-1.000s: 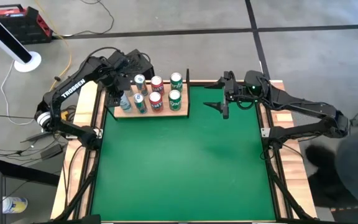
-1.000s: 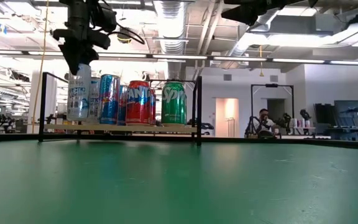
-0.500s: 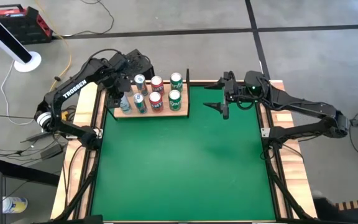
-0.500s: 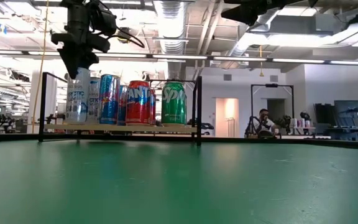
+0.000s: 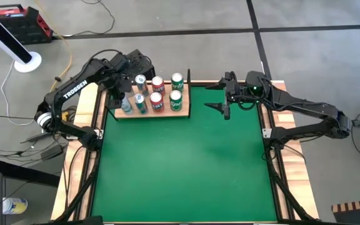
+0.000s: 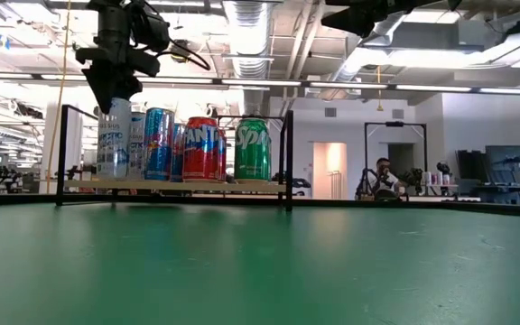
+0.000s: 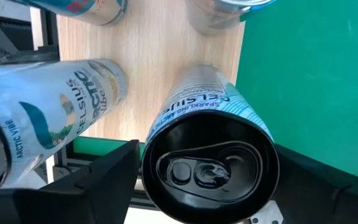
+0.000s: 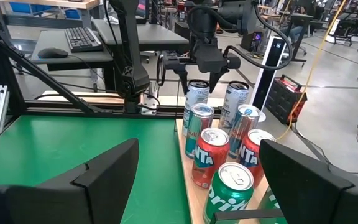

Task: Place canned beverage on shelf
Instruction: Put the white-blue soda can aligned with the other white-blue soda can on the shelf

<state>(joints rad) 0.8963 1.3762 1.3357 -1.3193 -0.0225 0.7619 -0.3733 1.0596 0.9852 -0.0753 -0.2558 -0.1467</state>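
Item 1: the shelf (image 5: 167, 113), a light-wood board with black uprights; we are finding it at the far-left corner of the green table (image 5: 186, 169)

Item 2: a pale blue Celsius can (image 7: 210, 155), the canned beverage; we are seeing it standing upright on the shelf's left end, at the front row, just beside a second Celsius can (image 7: 48, 106)

Item 3: the left gripper (image 6: 116, 90); it is hovering directly over that can's top, fingers (image 7: 104, 180) spread to either side of it. We are noting a thin gap on one side, so it is gripping nothing

Item 4: other stock; we are counting blue cans, red cans (image 5: 157, 100) and green cans (image 5: 175, 97) filling the rest of the board in two rows

Item 5: the right gripper (image 5: 225, 107); it is waiting to the right of the shelf, fingers wide apart and empty
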